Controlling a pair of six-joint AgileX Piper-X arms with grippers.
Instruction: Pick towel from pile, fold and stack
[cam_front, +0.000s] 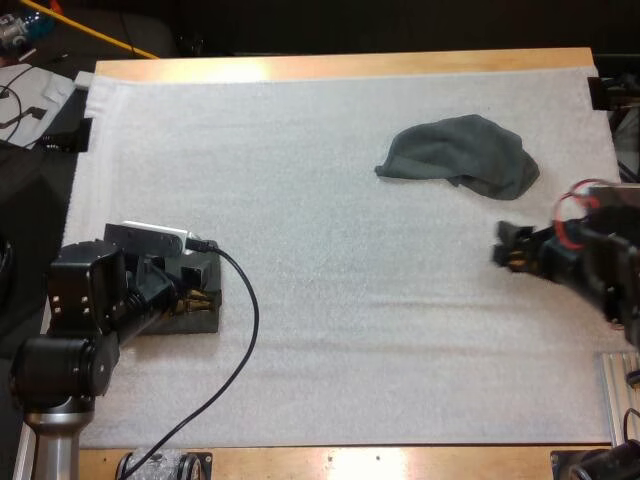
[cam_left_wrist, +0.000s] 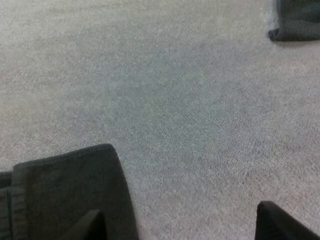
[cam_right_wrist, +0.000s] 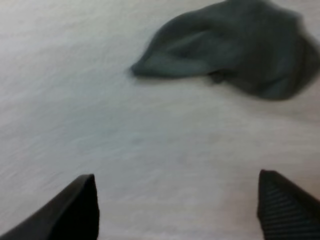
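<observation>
High view is showing the wooden table (cam_front: 330, 66) stretching across the scene, its top almost wholly covered by the white mat (cam_front: 330, 260). My left arm (cam_front: 80, 300) is coming in from the lower left corner, bent low over the near left part of the mat. My right arm (cam_front: 600, 270) is reaching in from the right edge, pointing toward the mat's middle.

The crumpled towel (cam_front: 460, 155), dark grey-green, is lying in a loose heap on the far right part of the mat, well apart from my left arm and near my right one. The folded towel (cam_front: 195, 318) is lying flat on the mat beneath my left arm's tip.

My left gripper (cam_front: 198, 297) is hanging over that folded towel. From the left wrist, my left gripper (cam_left_wrist: 180, 227) is standing with its fingers (cam_left_wrist: 90, 225) spread wide, one over the folded towel's (cam_left_wrist: 65, 195) rounded edge, the other over bare mat; I cannot tell whether the near finger is touching cloth. A corner of the crumpled towel (cam_left_wrist: 297, 22) is showing far off across the mat.

My right gripper (cam_front: 508, 256) is hovering just short of the crumpled towel. From the right wrist, my right gripper (cam_right_wrist: 175, 210) is spread too, fingers (cam_right_wrist: 287, 210) clear of anything, with the crumpled towel (cam_right_wrist: 235, 50) lying ahead.

A yellow rod (cam_front: 90, 30) is slanting across the clutter beyond the table's far left corner.
</observation>
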